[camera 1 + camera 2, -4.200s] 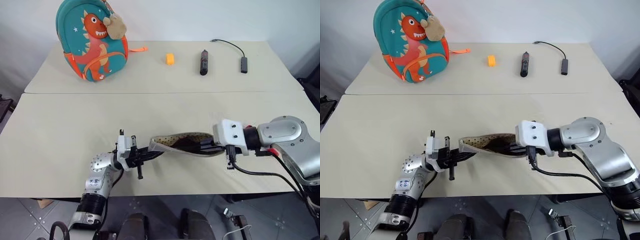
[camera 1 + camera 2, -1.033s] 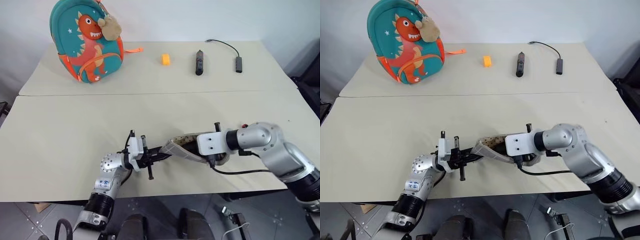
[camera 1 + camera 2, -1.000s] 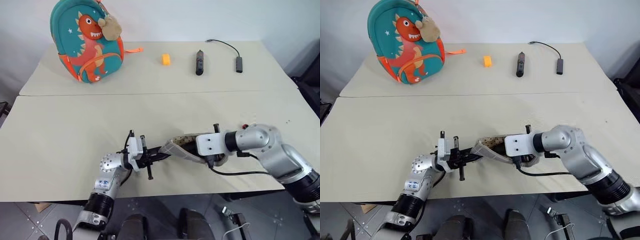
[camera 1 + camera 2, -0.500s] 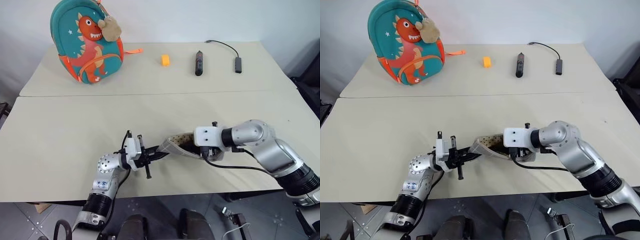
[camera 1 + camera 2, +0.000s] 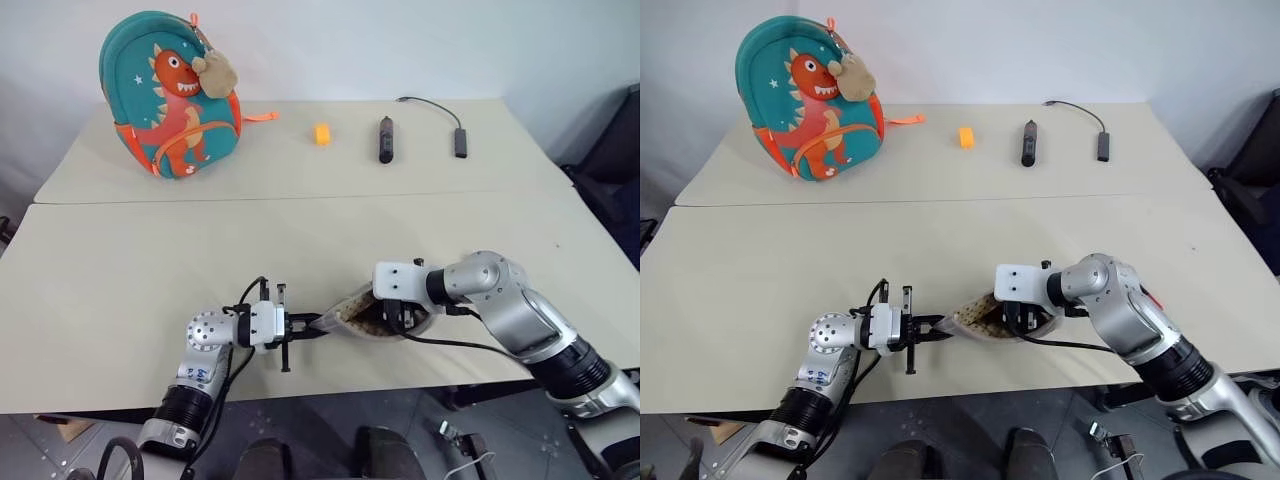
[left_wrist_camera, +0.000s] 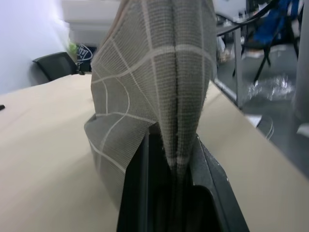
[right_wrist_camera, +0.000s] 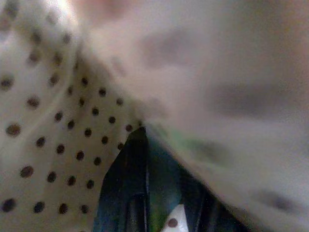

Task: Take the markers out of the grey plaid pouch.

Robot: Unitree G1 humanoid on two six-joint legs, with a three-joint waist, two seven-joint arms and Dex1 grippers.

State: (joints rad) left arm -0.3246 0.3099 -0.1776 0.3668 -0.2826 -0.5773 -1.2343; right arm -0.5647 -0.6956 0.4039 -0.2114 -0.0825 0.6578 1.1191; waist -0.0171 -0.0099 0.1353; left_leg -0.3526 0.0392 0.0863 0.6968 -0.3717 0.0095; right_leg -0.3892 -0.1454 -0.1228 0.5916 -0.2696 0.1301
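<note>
While the pouch (image 5: 362, 311) hangs between your two arms just above the near edge of the front table (image 5: 120, 270), you are in the reaching-in step: no marker is out on the table yet. Its left end is pinched flat in your left claw (image 6: 176, 159), which is clenched on the plaid cloth. Your right claw (image 5: 1018, 318) is buried in the open mouth, where the wrist view gives you dotted lining and a hint of green between the nearly closed fingers (image 7: 126, 188). That may be the yellow-green marker, but I cannot tell whether it is truly gripped.

Next, you would want to keep the left end clamped and taut, then draw the right claw back out along the opening so the lining does not snag.

Far off on the back table stand the backpack (image 5: 170, 92), the orange block (image 5: 321, 133) and the black stick (image 5: 385, 139); leave those alone.
</note>
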